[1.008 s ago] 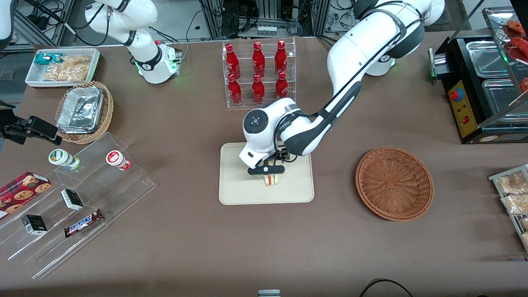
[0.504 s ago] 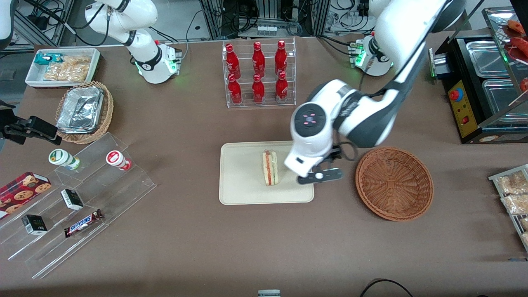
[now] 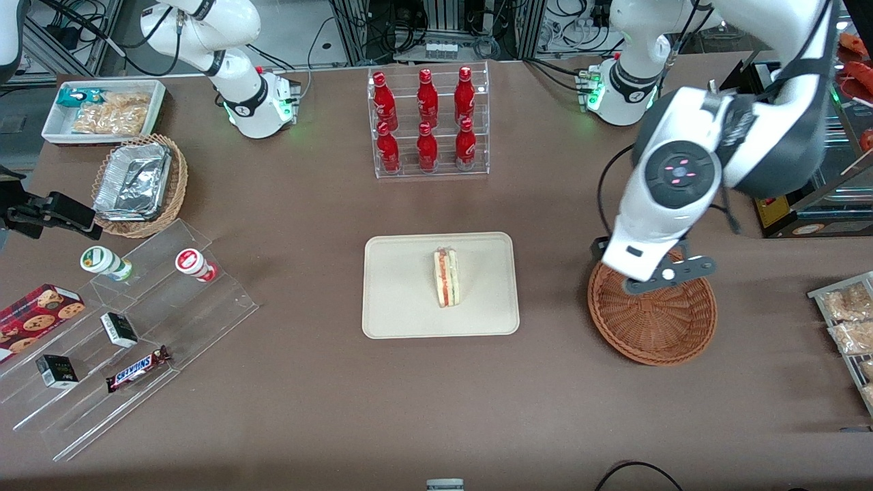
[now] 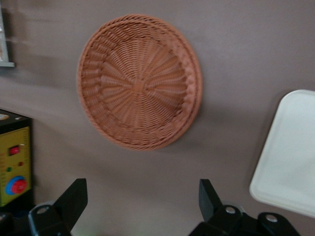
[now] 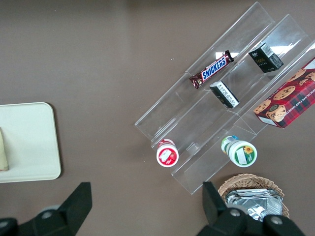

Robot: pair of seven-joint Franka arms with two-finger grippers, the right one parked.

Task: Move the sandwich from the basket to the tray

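Note:
The sandwich (image 3: 446,277), a pale wedge with red and green layers, lies on the cream tray (image 3: 402,310) at the table's middle. The reddish-brown basket (image 3: 655,327) (image 4: 139,81) sits beside the tray toward the working arm's end and holds nothing. My left gripper (image 3: 665,273) (image 4: 141,196) hovers high over the basket's rim, on the side farther from the front camera. It is open, with only tablecloth between its black fingers (image 4: 73,199). A corner of the tray (image 4: 290,157) shows in the left wrist view.
A clear rack of red bottles (image 3: 427,123) stands farther from the front camera than the tray. A black warmer with a yellow panel (image 3: 767,177) and bagged snacks (image 3: 846,314) sit at the working arm's end. Acrylic steps with snacks (image 3: 123,327) and a foil-tray basket (image 3: 140,184) lie toward the parked arm's end.
One second ago the gripper hung open above the sandwich at the tray. It rose and swung away toward the basket, leaving the sandwich lying on the tray.

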